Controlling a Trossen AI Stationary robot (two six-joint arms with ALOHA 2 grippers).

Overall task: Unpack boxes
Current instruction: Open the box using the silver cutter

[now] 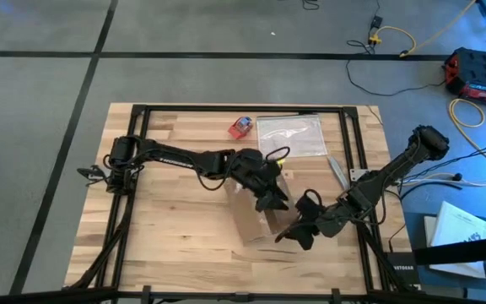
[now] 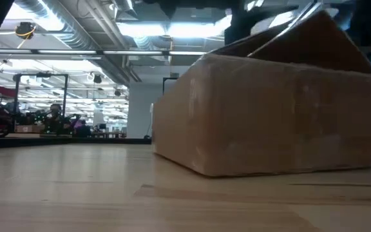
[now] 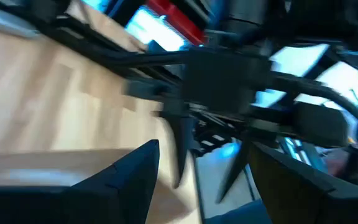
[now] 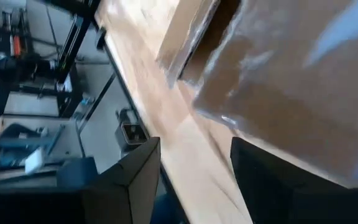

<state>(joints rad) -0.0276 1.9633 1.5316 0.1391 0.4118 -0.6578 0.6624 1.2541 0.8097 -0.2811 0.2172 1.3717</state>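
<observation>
While the cardboard box (image 1: pixel 256 215) sits right of the table's (image 1: pixel 167 245) centre, the left gripper (image 1: pixel 272 201) hangs over its top at about one o'clock, fingers parted, nothing visibly between them. At the box's four o'clock corner, the right gripper (image 1: pixel 298 236) shows a moderate gap; whether it grips a flap cannot be told. At the twelve o'clock edge lie a clear plastic bag (image 1: pixel 291 135) and a small red-and-blue object (image 1: pixel 241 127).
</observation>
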